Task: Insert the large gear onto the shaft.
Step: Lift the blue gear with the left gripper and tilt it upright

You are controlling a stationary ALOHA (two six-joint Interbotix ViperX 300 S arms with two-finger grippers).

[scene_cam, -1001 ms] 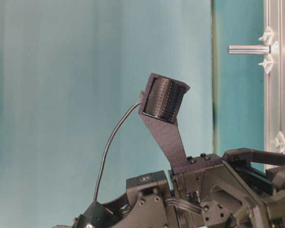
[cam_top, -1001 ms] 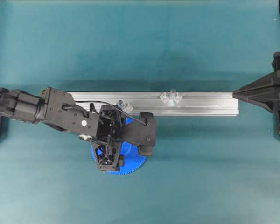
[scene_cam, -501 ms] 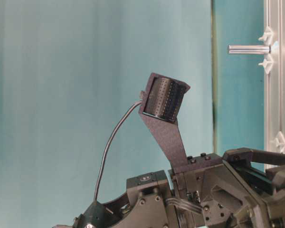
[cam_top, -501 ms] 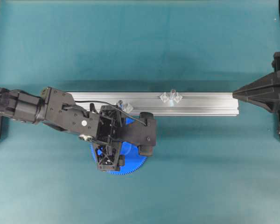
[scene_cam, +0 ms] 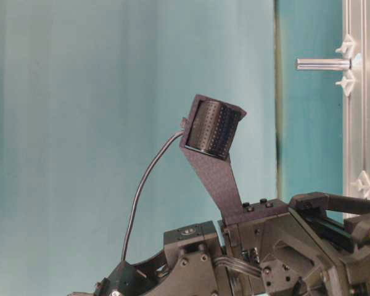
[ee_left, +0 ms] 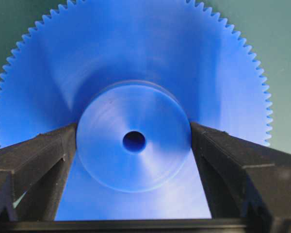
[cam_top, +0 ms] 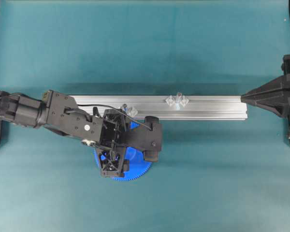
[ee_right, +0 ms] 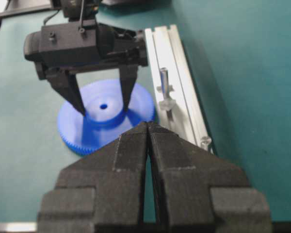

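Large gear [ee_left: 136, 77] lies flat on the teal mat beside the aluminium rail [cam_top: 208, 107]; left gripper [ee_left: 134, 141] straddles its hub, 2 fingers touching. Right gripper [ee_right: 148, 127] is clenched; its camera shows the shaft [ee_right: 164, 77] upright.

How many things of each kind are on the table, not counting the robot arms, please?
Blue large gear: 1
Aluminium rail: 1
Upright pins with clear brackets: 2, the shaft and a shorter pin
Total: 4
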